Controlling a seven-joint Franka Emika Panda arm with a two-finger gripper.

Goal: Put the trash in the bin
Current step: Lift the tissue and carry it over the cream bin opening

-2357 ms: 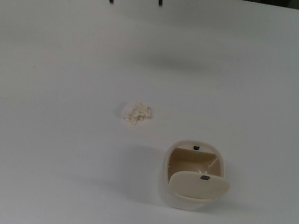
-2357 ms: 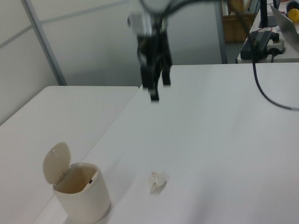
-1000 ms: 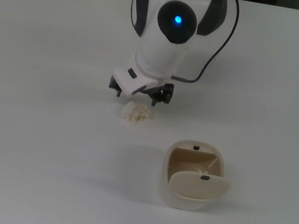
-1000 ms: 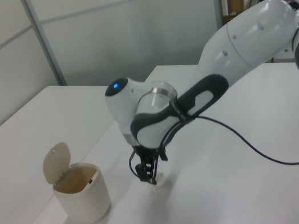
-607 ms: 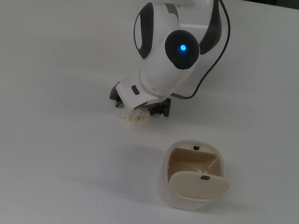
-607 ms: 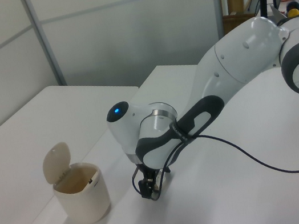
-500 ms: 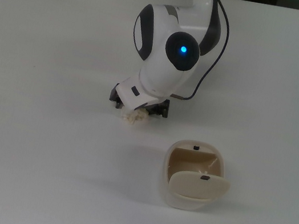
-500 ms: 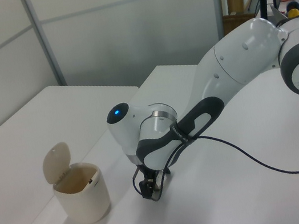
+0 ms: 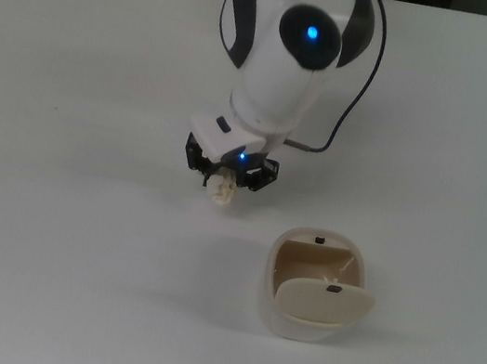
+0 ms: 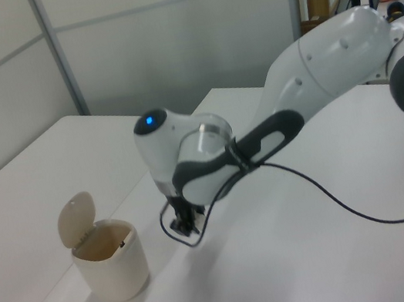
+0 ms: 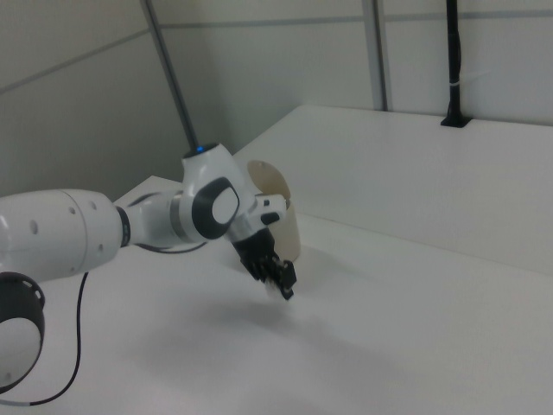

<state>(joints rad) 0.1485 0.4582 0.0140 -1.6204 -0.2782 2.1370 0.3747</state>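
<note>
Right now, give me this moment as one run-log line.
phase: carry | gripper: shut on trash, lifted off table | bin: lid open, apart from gripper | trash not yet in bin

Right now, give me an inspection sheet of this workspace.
Surface: white table, bare apart from the job's things.
Job's things: trash held in the pincer, lifted off the table; bin upright, lid swung open, toward the top view's lower right of the trash.
Clutter: nothing seen.
Grippers: pincer shut on the trash, pointing down.
Cables: dark cable looping from the wrist along the arm.
Surroundings: pale partition walls; shelving and equipment at the left view's far right.
</note>
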